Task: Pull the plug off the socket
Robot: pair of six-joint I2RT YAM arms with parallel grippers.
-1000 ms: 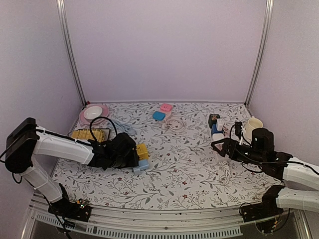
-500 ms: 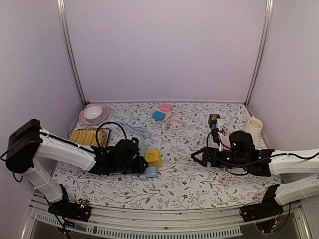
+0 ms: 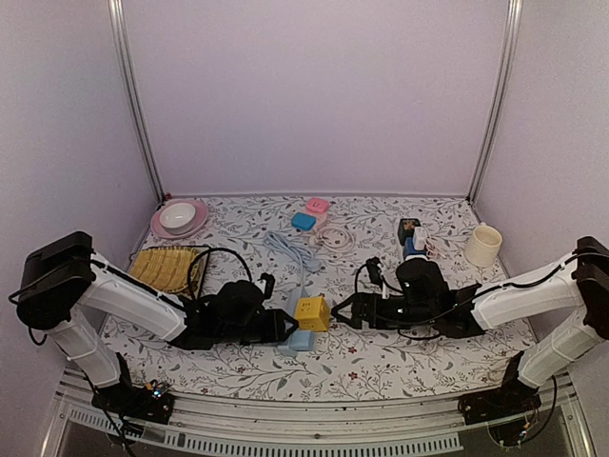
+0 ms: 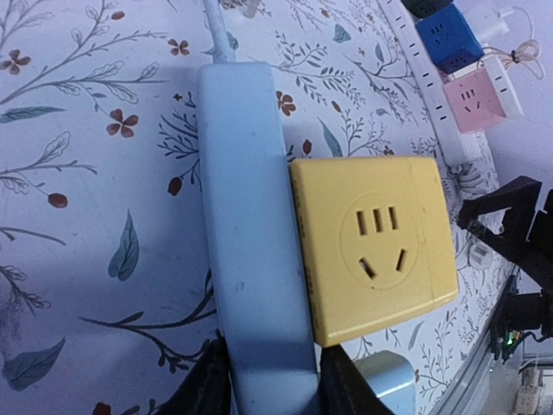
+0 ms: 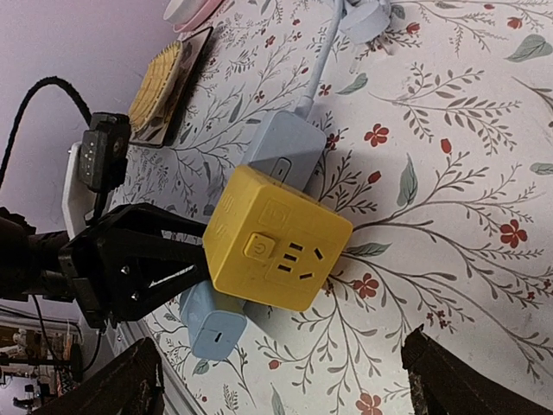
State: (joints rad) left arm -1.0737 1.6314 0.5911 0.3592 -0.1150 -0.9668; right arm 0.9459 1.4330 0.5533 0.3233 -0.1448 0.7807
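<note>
The plug is a yellow cube [image 3: 311, 312] [image 4: 371, 246] [image 5: 276, 238], seated on the side of the socket, a pale blue power strip [image 3: 303, 290] [image 4: 246, 199] [image 5: 285, 145] lying on the flowered table. My left gripper [image 3: 282, 327] [image 4: 272, 391] is shut on the strip's near end, one black finger on each long side. My right gripper [image 3: 337, 311] [image 5: 289, 380] stands wide open just right of the cube, touching nothing. A second pale blue block [image 5: 212, 322] [image 4: 389, 380] sits by the cube's near side.
The strip's cable [image 3: 284, 249] runs toward the back. A pink and a blue cube [image 3: 310, 214] lie at back centre, more adapters [image 3: 413, 238] at back right, and a cream cup [image 3: 483, 244] at far right. At the left stand a pink plate [image 3: 195, 217] and a yellow mat [image 3: 169, 265].
My left gripper has closed on the strip and slid it, with the cube, rightward to the table's middle. My right arm swung left from the cup side up to the cube.
</note>
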